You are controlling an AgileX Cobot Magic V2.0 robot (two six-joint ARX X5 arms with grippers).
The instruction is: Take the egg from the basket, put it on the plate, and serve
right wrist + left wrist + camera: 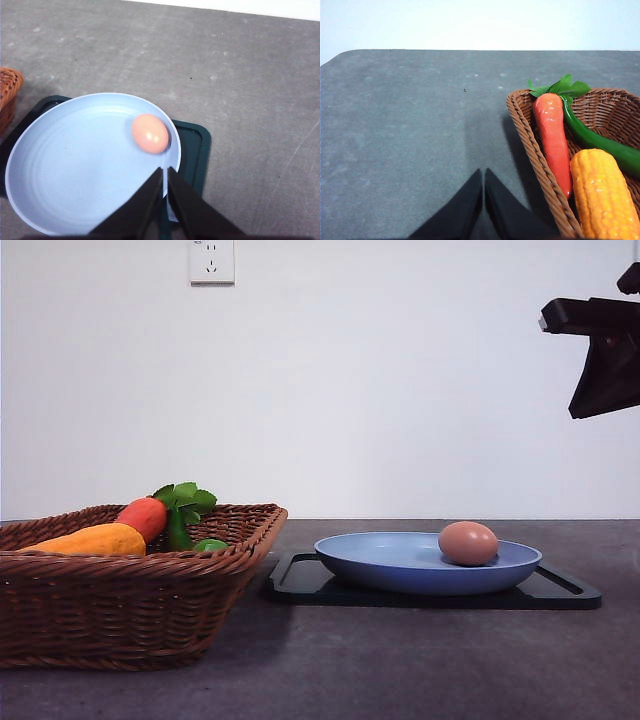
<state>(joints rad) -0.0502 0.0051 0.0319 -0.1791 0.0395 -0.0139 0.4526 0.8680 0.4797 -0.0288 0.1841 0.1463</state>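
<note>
Already, the egg is lying inside the plate, toward its right side, close to the raised rim. The plate is sitting on a flat black tray on the dark grey table. To the left of the tray, the basket is resting on the table, just beside the tray's left end, and it is holding a toy carrot, a toy corn cob and a long green toy vegetable.

We are holding our right gripper above the plate's right edge, with its two fingers pressed together and nothing between them. In the front view it is hanging high at the right edge, well above the egg. Our left gripper is hovering over bare table just beside the basket's left rim, fingers likewise together and empty.

We are judging that the transfer is done and serving is the step left. To do it well, we are thinking the grippers should open before coming down, and should take the tray or the plate at its edge rather than near the egg. The egg is round and lying loose near the rim, so any tilt or sudden start could send it rolling over the edge. We are favouring a level, slow lift or slide, keeping the right side no lower than the left, and keeping clear of the basket.
</note>
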